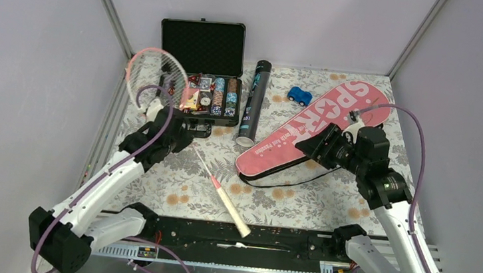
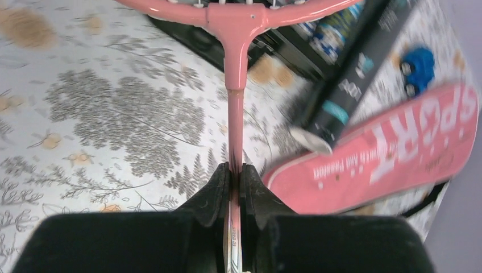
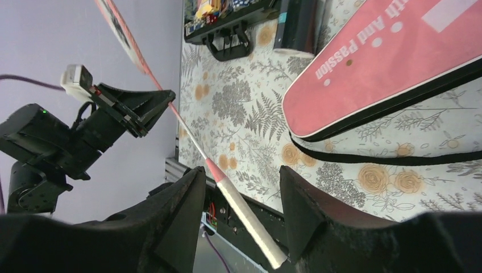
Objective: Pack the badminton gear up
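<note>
A pink-framed racket (image 1: 154, 74) rises at a slant over the left of the table, its white handle (image 1: 234, 216) low near the front rail. My left gripper (image 1: 179, 134) is shut on its thin pink shaft (image 2: 235, 102), and the wrist view shows the jaws of the left gripper (image 2: 235, 168) pressed tight on it. The pink "SPORT" cover (image 1: 320, 127) lies diagonally at centre right, its black strap (image 3: 398, 162) trailing on the cloth. My right gripper (image 1: 306, 147) hovers open over the cover's near edge. Between the fingers of the right gripper (image 3: 241, 173) only the distant handle (image 3: 250, 224) shows.
A black tube with teal print (image 1: 253, 104) lies just left of the cover. An open black case of poker chips (image 1: 201, 72) stands at the back left, close behind the racket head. A small blue toy car (image 1: 299, 95) sits beyond the cover. The floral cloth (image 1: 174, 183) covers the table.
</note>
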You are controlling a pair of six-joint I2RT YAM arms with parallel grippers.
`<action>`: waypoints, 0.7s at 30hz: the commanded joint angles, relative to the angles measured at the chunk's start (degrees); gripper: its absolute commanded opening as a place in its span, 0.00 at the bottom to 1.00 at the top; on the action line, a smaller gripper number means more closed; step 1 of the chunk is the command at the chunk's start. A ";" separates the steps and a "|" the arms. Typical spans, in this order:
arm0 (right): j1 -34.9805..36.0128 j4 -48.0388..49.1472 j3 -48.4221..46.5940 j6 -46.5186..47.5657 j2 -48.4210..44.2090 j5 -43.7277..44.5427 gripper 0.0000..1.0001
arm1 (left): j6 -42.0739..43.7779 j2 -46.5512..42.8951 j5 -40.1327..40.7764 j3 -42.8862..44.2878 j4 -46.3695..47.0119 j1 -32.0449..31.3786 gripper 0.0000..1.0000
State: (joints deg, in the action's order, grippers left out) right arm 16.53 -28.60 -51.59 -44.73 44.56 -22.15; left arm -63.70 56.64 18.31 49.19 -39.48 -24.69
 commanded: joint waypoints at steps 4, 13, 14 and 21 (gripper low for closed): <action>5.22 9.14 5.18 -6.27 -1.75 0.21 0.54 | 15.28 1.06 -2.97 7.51 7.73 -12.08 0.00; 18.10 23.12 10.74 -8.83 -0.22 9.67 0.51 | 21.10 11.52 -9.16 16.51 10.68 -24.18 0.00; 18.88 24.56 11.26 -8.91 -0.18 10.68 0.51 | 21.45 12.28 -9.54 17.47 10.92 -25.10 0.00; 23.72 34.88 13.96 -9.27 -0.54 19.17 0.46 | 22.88 16.15 -11.60 21.65 11.35 -30.83 0.00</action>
State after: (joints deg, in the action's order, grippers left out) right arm 37.98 -2.48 -37.91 -53.91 44.40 -10.17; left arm -42.44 72.29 8.86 66.83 -32.60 -53.30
